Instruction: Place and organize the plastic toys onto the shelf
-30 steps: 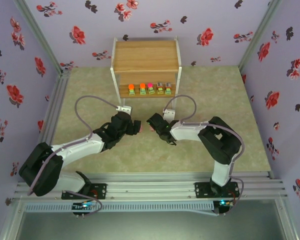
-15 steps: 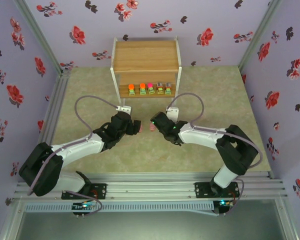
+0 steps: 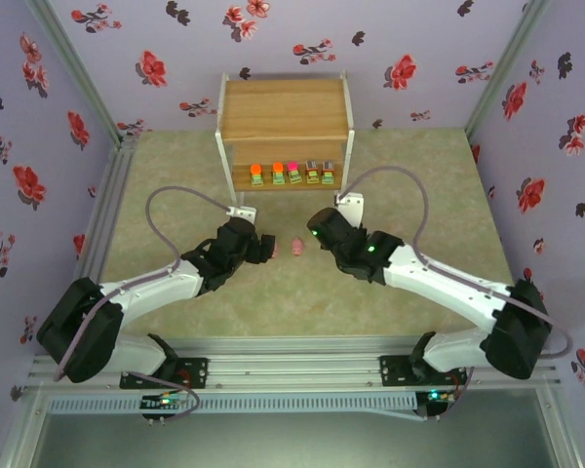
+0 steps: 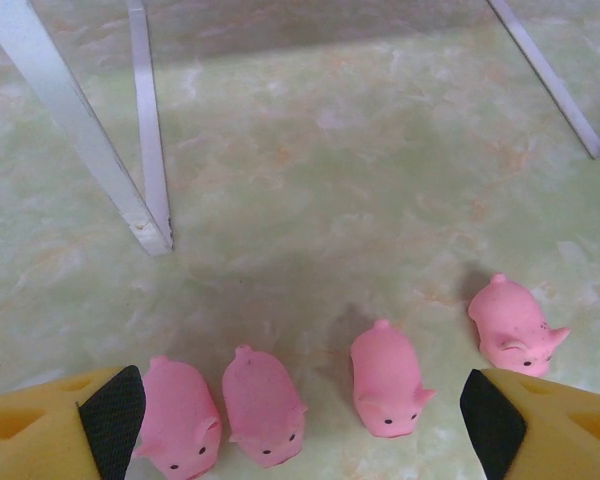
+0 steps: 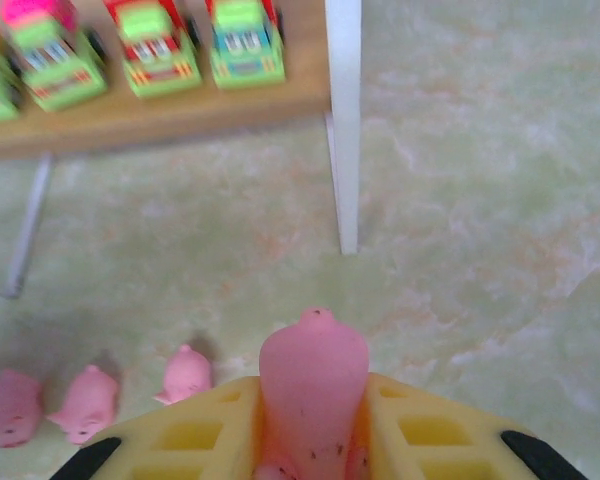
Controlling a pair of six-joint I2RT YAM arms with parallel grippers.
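Right wrist shows right pincer clamped on pig, shelf leg ahead; left pincer apart.

Boxed in by lilac walls on the left, far and right, all dotted with red and near-black flower prints. Silvery metal posts running down both far corners. Down below, a pale green-beige marbled tabletop, kinda stone-look, matte. Along the near edge, aluminium rails plus a whitish slotted strip. Soft, even light all round, only faint shadows.
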